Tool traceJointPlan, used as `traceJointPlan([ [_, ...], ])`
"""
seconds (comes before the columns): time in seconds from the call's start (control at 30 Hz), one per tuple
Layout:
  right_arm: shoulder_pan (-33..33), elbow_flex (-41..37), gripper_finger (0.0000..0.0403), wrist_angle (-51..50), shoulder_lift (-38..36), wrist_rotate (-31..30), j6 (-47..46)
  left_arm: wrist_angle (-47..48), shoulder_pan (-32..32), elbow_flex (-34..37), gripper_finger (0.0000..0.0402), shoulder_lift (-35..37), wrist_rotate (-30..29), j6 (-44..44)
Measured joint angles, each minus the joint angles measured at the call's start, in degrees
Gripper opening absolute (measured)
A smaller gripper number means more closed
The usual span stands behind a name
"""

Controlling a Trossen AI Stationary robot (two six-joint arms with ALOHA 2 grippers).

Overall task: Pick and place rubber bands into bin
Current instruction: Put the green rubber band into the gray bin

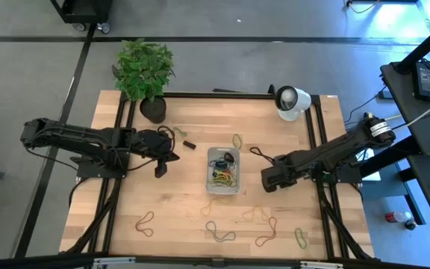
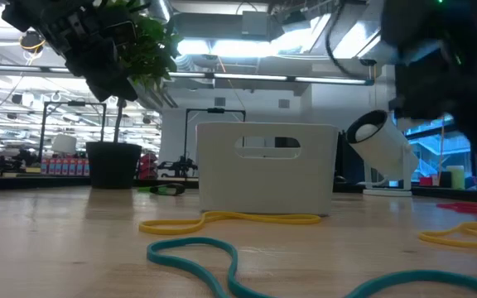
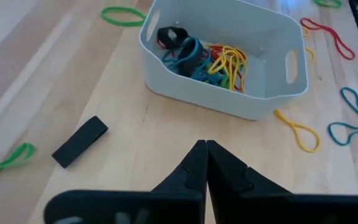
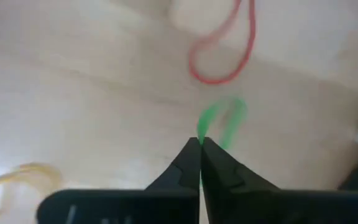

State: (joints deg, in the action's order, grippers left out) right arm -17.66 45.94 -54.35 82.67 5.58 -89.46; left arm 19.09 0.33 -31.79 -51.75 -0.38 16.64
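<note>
Right wrist view, green rubber band point(image 4: 221, 121) pinched at right claw point(image 4: 201, 144) tips

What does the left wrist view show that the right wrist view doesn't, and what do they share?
Only the left wrist view shows the bin with its pile of rubber bands, a small black block and the left tool, shut and empty. Only the right wrist view shows the right tool shut on a green band. Both show the wooden table with a loose red band lying on it.
</note>
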Motion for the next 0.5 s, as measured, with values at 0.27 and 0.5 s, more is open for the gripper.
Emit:
traceJointPlan([
  [0.27,0.1,23.7,0.0002,-14.5,-0.1,-16.1,5.0,-0.1,4.7,0.0,0.0002,0.6,2.2,-7.1],
  [0.5,4.1,41.0,0.0001,-14.4,8.4,-25.9,19.7,-0.7,8.3,0.0,0.0001,1.2,3.6,-11.5],
])
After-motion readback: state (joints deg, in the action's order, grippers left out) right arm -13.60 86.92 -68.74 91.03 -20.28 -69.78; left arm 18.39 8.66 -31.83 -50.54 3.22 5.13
